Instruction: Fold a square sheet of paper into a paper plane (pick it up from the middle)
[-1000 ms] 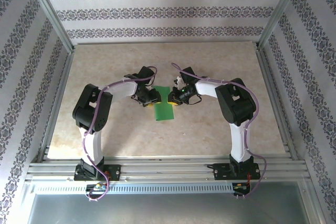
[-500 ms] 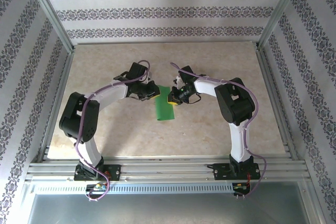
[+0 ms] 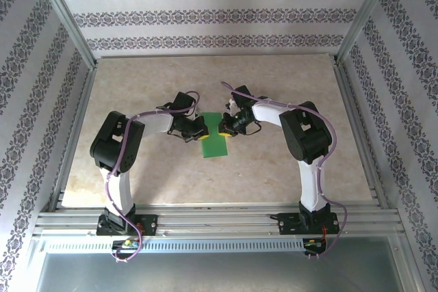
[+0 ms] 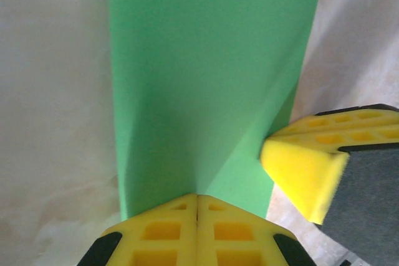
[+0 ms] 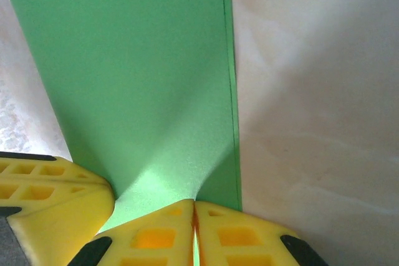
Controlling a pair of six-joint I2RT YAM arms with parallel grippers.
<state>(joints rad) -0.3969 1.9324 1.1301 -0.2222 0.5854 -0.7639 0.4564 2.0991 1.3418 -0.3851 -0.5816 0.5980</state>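
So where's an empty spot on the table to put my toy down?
The table is bare along the back wall, in front between the left arm and right arm, and outside both. The middle is crowded: the left gripper and right gripper both pinch the green paper there.

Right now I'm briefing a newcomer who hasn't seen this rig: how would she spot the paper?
Look to the middle of the beige table. There sits the sheet of paper, pinched from either side by the left tool and the right tool; it is the lone bright green thing.
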